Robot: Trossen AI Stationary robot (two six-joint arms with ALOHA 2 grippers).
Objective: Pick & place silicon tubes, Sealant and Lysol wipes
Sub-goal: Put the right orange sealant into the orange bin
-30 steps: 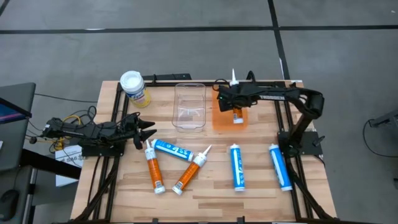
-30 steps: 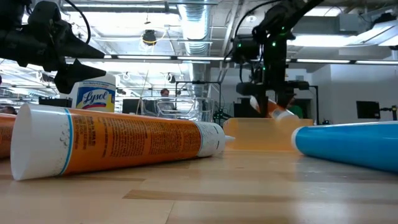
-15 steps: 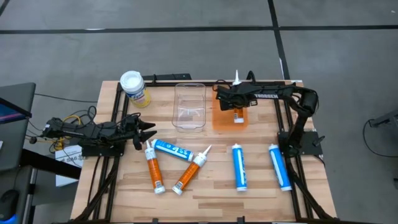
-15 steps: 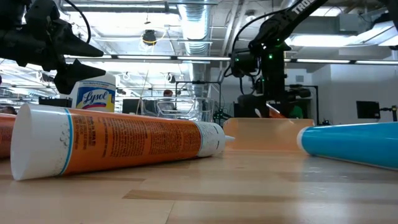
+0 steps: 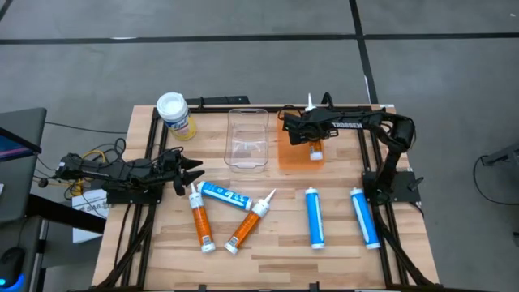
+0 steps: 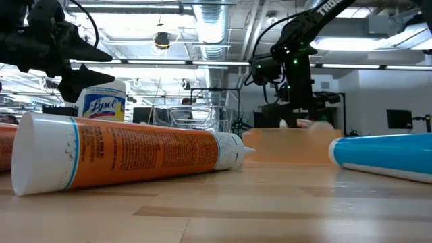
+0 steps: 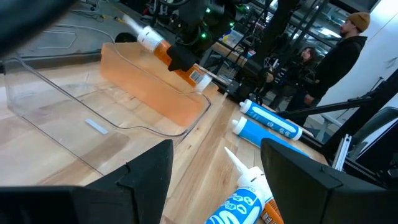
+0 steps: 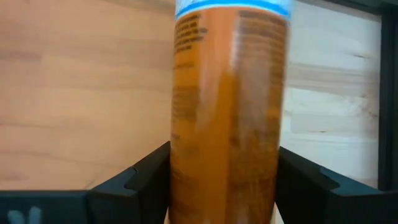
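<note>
An orange tube (image 5: 313,144) slants over the orange bin (image 5: 292,158) at the far right, nozzle (image 5: 309,101) up toward the far edge. My right gripper (image 5: 306,134) is opening around it. My left gripper (image 5: 195,169) hovers open at the table's left edge with nothing between its fingers. The Lysol wipes (image 5: 173,113) stand upright at the far left corner. Two orange tubes (image 5: 199,217) (image 5: 247,223) and three blue tubes (image 5: 225,195) (image 5: 314,216) (image 5: 364,216) lie on their sides on the wood. My right gripper has the orange tube's body (image 8: 227,124) between its two fingers, about mid-length. The fingers slant down from above and lie across the tube. The tube is tilted, nozzle high, its base end (image 7: 199,78) low at the orange bin's rim; whether it rests there, I cannot tell.
A clear plastic bin (image 5: 247,138) stands left of the orange bin. People stand in the room beyond the table (image 7: 348,50). Bare wood lies along the table's near edge (image 5: 268,251).
My right gripper has sunk a little over the orange bin, and the orange tube in it has gone lower and tipped nearer to level. The middle blue tube has rolled a little toward the table's right edge.
</note>
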